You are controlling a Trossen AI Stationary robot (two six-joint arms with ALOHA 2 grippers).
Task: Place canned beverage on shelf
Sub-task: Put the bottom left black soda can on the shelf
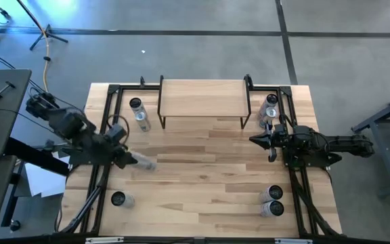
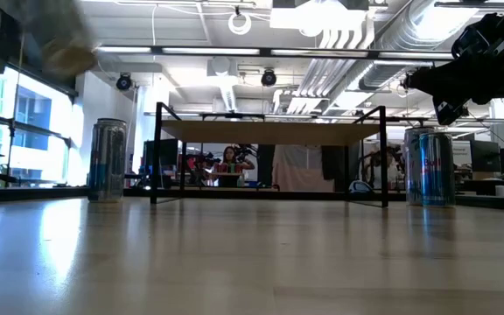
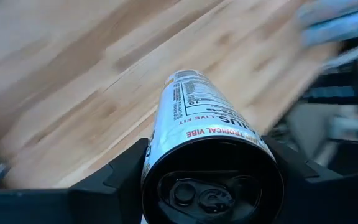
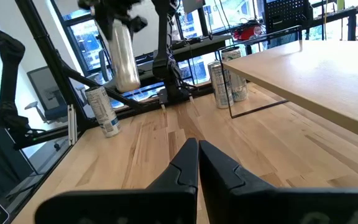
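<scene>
My left gripper point(image 1: 131, 158) holds a silver beverage can point(image 3: 210, 137) above the table's left half, in front of the shelf's left end. The can also shows in the right wrist view point(image 4: 123, 56), hanging high over the tabletop. The shelf point(image 1: 202, 99), a light-wood board on thin black legs, stands at the table's far middle; it also shows in the low view point(image 2: 269, 131). My right gripper point(image 1: 259, 140) is shut and empty, above the table near the shelf's right front leg. My left gripper pinches the can's side wall near its top end point(image 3: 156, 155) between its two fingers point(image 3: 120, 177), one on each side. The tab end faces the wrist and the body runs on away from the fingers. The can hangs below the gripper, tilted, clear of the table.
Two cans point(image 1: 139, 114) stand left of the shelf and two point(image 1: 269, 107) right of it. One can point(image 1: 118, 199) stands near the front left and two point(image 1: 273, 201) near the front right. Black frame rails run along both table sides. A person sits beyond the table point(image 2: 230, 162).
</scene>
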